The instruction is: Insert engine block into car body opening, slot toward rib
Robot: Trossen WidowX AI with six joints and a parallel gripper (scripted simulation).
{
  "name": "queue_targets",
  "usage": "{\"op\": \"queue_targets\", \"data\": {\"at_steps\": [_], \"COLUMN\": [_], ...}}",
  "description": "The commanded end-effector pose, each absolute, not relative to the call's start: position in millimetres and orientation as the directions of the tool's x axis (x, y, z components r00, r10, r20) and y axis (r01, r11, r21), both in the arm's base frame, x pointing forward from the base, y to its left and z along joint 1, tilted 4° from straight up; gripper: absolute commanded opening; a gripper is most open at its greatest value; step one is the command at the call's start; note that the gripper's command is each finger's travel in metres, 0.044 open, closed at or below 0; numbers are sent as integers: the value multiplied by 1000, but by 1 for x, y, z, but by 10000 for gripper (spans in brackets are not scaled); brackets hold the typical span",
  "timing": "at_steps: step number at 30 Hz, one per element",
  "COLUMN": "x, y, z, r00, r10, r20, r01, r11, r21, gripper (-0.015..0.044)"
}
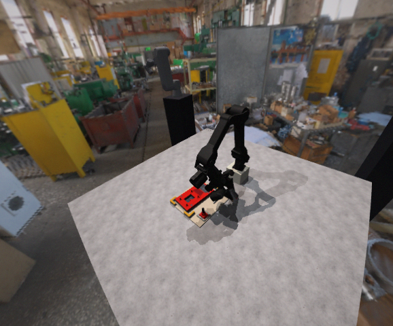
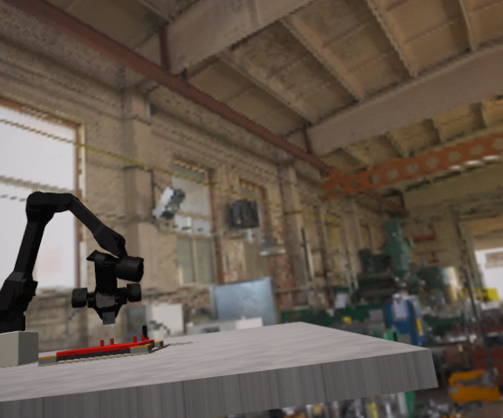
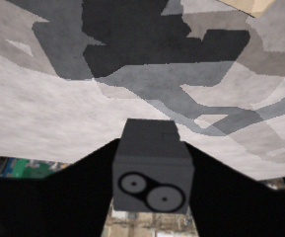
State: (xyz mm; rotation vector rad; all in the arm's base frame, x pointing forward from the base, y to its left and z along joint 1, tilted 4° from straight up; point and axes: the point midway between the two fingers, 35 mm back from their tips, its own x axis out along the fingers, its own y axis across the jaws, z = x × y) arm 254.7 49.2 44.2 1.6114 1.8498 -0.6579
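Note:
My gripper (image 1: pixel 234 197) (image 2: pixel 108 313) (image 3: pixel 149 146) is shut on the dark grey engine block (image 2: pixel 108 319) (image 3: pixel 153 185). The block's face with two ringed circles shows in the wrist view; its slot side cannot be made out for certain. The gripper is tilted and holds the block in the air, to the right of the red car body (image 1: pixel 196 201) (image 2: pixel 90 350) in the top view. The block is hidden or too dark to tell there. The car body lies flat, with a rectangular opening in its middle part and a grey area partly hidden by the arm. The rib cannot be made out.
A beige board (image 1: pixel 209 207) lies under the car body, with yellow corner pieces (image 1: pixel 189 213) around it. A small red part (image 1: pixel 202 214) with an upright black post (image 2: pixel 144 331) stands on the board. The arm's pale base block (image 1: pixel 239 175) (image 2: pixel 0 351) stands behind.

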Motion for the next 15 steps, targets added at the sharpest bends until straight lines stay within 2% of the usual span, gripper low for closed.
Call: {"op": "queue_targets", "data": {"at_steps": [1, 15], "x": [252, 252], "y": [51, 52], "z": [36, 8], "r00": [-93, -94], "r10": [702, 702], "r20": [-706, -706], "r01": [990, 990], "r11": [144, 144], "r21": [12, 12], "gripper": [0, 0]}}
